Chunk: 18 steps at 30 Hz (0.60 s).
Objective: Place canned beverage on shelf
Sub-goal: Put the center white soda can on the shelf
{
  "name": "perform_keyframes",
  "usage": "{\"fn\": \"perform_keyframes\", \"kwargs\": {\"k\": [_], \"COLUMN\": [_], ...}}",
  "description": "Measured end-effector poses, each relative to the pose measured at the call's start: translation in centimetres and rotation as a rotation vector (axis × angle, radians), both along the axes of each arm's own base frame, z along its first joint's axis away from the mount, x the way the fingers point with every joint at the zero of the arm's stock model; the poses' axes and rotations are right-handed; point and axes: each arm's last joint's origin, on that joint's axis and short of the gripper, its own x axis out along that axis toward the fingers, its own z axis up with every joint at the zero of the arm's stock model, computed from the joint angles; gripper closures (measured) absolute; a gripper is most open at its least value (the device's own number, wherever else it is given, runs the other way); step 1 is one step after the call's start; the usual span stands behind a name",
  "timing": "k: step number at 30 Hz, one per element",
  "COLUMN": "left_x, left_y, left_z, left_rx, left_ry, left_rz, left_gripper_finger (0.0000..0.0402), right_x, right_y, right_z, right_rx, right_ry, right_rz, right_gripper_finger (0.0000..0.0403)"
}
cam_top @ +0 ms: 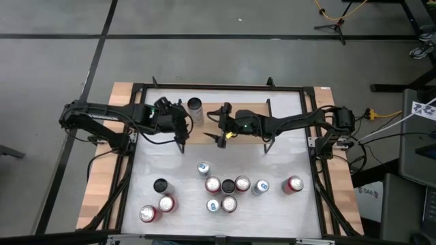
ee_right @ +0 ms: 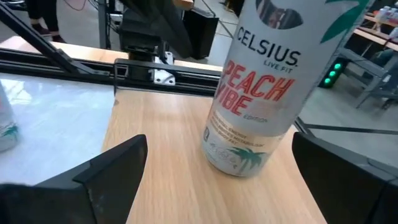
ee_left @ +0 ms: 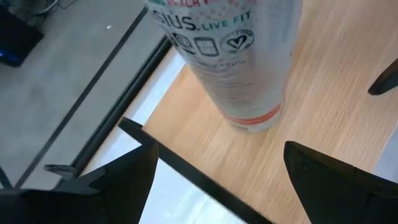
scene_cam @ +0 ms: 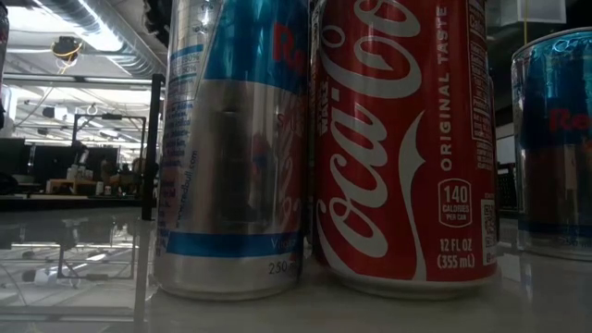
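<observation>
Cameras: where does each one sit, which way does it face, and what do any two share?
High: overhead, looking down; both arms, left gripper, right gripper, shelf.
Low: table level, facing a red cola can; no arm.
Left wrist: own open fingers, Celsius can.
Right wrist: own open fingers.
Both wrists share the Celsius can.

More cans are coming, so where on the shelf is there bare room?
The light wood shelf top is bare right of the right gripper. The tall white Celsius can stands between both open grippers, so that end is crowded, with the left gripper beside it.
</observation>
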Motion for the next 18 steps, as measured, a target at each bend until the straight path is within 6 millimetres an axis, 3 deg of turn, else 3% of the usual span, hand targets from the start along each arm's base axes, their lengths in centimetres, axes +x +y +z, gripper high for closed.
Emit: {"fn": "perform_keyframes", "kwargs": {"k": [18], "left_x": [1.3], "left_y": [0.3], "left_z": [-0.7], "left_rx": [0.154], "left_ry": [0.008], "left_rz": [0.075], "left_gripper_finger": [0.0060], "right_x": [0.2], "right_y": [0.0], "right_z": [0.8], "right_rx": [-0.002], "right_ry": [-0.079], "right_rz": [0.015], "right_gripper_finger": [0.0011]}}
